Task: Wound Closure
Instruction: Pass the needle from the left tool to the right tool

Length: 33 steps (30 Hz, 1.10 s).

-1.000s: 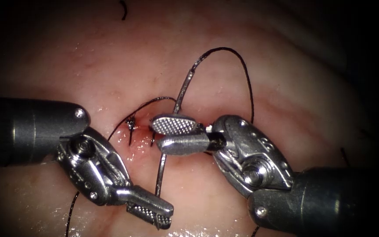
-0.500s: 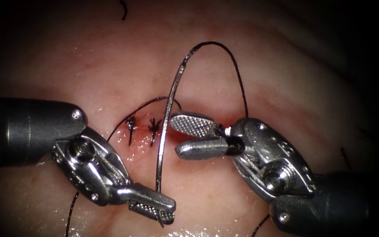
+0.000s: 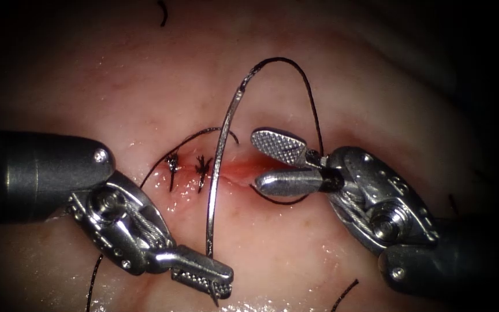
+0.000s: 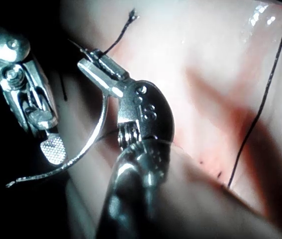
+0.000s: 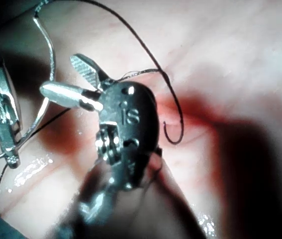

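Note:
My left tool point(image 3: 226, 282) point(image 4: 87, 59) is low on the left of the cut, jaws shut on the curved needle point(image 3: 218, 173) close to its point, which pokes out below them. The needle point(image 4: 88, 144) arcs up over the red cut point(image 3: 244, 171), free of the tissue point(image 3: 145, 86). Black thread point(image 3: 310, 98) leaves its upper end, loops right and drops behind my right tool point(image 3: 256, 162) point(image 5: 58, 74). That tool lies over the cut to the right of the needle, jaws open and holding nothing. Two knotted stitches point(image 3: 187, 166) sit left of the needle.
A cut thread end point(image 3: 162, 13) lies at the far edge of the tissue, another point(image 3: 345, 292) near the front right. A thread strand point(image 3: 93, 283) trails down beside the left tool. Wet red fluid glistens around the stitches.
My right tool has drawn back to the right, away from the needle, with its jaws spread wider. The needle stays in the left jaws; its thread end has swung slightly left.

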Each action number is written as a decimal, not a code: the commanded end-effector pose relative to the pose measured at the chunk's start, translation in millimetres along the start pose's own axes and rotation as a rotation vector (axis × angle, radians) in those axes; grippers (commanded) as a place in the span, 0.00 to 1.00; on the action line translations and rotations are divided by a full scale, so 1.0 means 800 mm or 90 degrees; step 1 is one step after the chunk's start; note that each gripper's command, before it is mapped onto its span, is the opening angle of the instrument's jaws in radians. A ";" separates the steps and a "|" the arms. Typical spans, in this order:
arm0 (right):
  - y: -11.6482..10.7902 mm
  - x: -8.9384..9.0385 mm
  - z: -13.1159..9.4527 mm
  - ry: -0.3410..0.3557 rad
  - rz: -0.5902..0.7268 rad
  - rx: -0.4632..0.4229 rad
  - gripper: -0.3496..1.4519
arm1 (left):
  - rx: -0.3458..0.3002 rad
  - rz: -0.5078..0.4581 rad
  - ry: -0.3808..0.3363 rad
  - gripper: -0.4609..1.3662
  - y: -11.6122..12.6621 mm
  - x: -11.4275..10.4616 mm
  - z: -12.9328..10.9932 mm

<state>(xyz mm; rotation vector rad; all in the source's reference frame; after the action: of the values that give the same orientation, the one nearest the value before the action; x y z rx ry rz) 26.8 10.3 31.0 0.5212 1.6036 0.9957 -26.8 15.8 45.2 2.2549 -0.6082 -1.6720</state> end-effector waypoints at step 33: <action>-0.0014 -0.0016 0.0027 -0.103 -0.006 0.007 0.50 | -0.091 0.045 0.008 0.06 0.0011 0.0007 0.0016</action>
<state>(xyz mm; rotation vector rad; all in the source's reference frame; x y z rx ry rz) 29.4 9.4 30.7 0.5872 1.4662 0.9142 -28.1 14.7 44.8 2.1247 -0.5508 -1.6127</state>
